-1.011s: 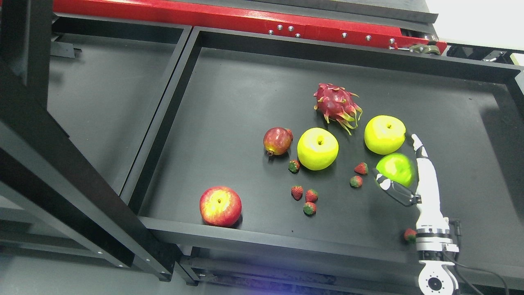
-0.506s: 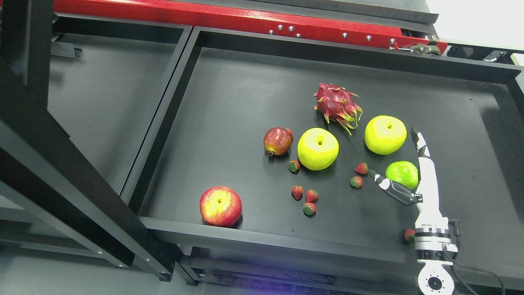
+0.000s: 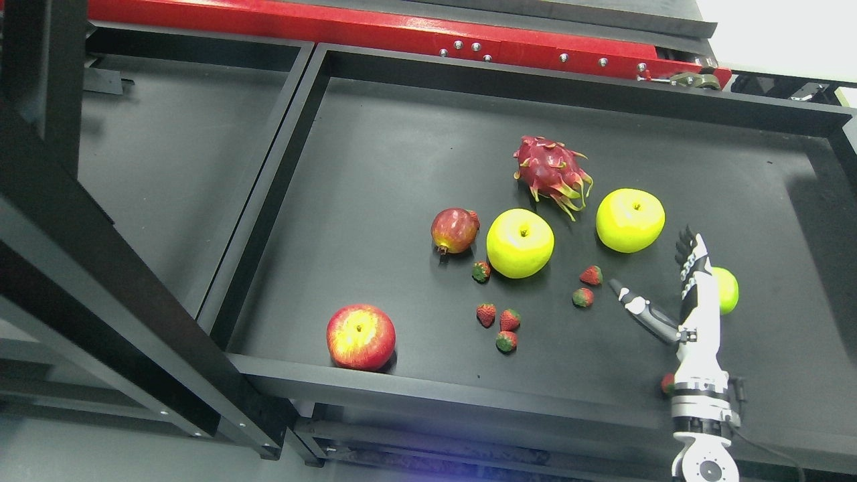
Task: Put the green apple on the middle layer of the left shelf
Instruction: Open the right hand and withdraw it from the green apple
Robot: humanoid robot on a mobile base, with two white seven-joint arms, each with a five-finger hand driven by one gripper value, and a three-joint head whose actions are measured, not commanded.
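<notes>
One robot hand, the right hand (image 3: 693,294), is seen rising from the lower right, edge-on to the camera, its fingers (image 3: 685,242) extended and its thumb (image 3: 643,311) splayed out to the left; nothing is gripped. Below the wrist runs the front rim of the black tray (image 3: 415,385), and a strawberry (image 3: 667,383) is partly hidden just beside the forearm. Bare tray floor is left open to the right of the hand and beyond it toward the far rim.

The green apple (image 3: 726,290) is found just behind the hand on its right side, mostly covered by it, so that only a bright lime-green, smooth, rounded sliver is shown; whether it touches the palm cannot be told.

Within the same tray, to the left of the thumb, two strawberries (image 3: 586,286) are set close together, and a cluster of further strawberries (image 3: 499,321) lies farther left. A red apple (image 3: 360,337) rests well to the left by the front rim. Farther off, a yellow apple (image 3: 630,219) sits just beyond the fingertips, a second yellow apple (image 3: 520,242) and a pomegranate (image 3: 454,230) to its left, and a dragon fruit (image 3: 552,171) beyond them. The neighbouring left compartment (image 3: 167,147) is seen past the dividing rim.
</notes>
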